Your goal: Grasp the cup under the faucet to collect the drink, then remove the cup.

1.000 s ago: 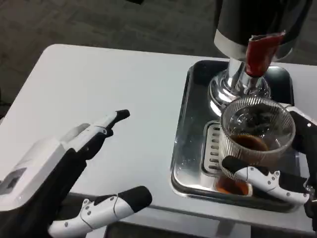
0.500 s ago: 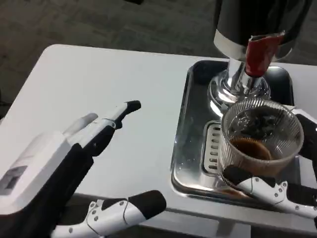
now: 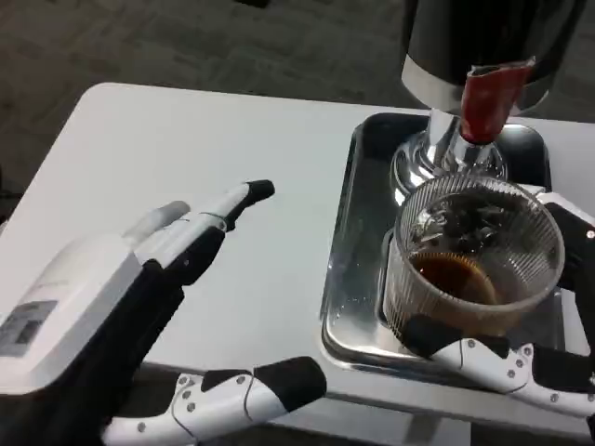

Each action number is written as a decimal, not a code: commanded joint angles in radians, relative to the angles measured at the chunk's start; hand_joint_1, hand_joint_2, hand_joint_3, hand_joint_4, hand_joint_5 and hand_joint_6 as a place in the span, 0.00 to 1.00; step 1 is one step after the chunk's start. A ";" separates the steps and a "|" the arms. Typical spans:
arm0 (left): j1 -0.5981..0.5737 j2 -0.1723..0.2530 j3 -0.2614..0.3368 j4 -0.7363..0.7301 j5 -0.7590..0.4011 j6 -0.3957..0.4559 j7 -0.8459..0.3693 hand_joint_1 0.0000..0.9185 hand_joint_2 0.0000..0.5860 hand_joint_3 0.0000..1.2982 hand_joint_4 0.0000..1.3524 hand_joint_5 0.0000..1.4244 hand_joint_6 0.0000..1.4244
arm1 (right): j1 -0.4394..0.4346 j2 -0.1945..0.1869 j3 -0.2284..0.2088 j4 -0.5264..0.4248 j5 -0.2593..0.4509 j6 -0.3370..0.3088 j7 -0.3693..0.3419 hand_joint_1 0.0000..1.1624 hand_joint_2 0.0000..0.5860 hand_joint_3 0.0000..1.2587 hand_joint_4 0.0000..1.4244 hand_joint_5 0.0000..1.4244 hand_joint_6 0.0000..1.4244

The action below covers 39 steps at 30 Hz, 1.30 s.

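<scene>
- A white table (image 3: 177,149) is standing over dark carpeted floor (image 3: 167,42).
- A shiny metal tray (image 3: 346,279) is lying on its right side, reaching almost to the near edge.

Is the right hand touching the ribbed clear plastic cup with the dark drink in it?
Touching. In the head view a finger of the right hand wraps against the base of the ribbed clear plastic cup, with no gap showing.
</scene>
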 commanded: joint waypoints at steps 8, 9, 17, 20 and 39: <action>-0.030 0.026 0.018 -0.026 0.000 0.006 -0.047 0.00 0.08 0.08 0.07 0.11 0.03 | 0.054 0.025 0.055 -0.091 0.007 0.007 0.017 0.70 0.27 0.51 0.48 0.60 0.60; -0.030 0.024 0.020 -0.026 -0.002 0.004 -0.048 0.00 0.08 0.08 0.07 0.11 0.03 | 0.057 0.026 0.058 -0.096 0.008 0.009 0.020 0.70 0.27 0.51 0.48 0.60 0.60; 0.008 0.019 0.079 -0.026 -0.058 -0.062 -0.061 0.00 0.08 0.08 0.07 0.11 0.03 | 0.082 0.023 0.069 -0.152 0.022 0.032 0.050 0.70 0.27 0.52 0.48 0.60 0.60; 0.030 0.016 0.093 -0.026 -0.075 -0.086 -0.062 0.00 0.08 0.08 0.07 0.11 0.03 | 0.096 0.021 0.068 -0.175 0.028 0.037 0.061 0.70 0.28 0.52 0.48 0.60 0.60; 0.065 0.021 0.158 -0.026 -0.124 -0.121 -0.056 0.00 0.07 0.08 0.08 0.11 0.03 | 0.154 -0.005 0.080 -0.212 0.039 0.028 0.099 0.69 0.29 0.52 0.48 0.60 0.60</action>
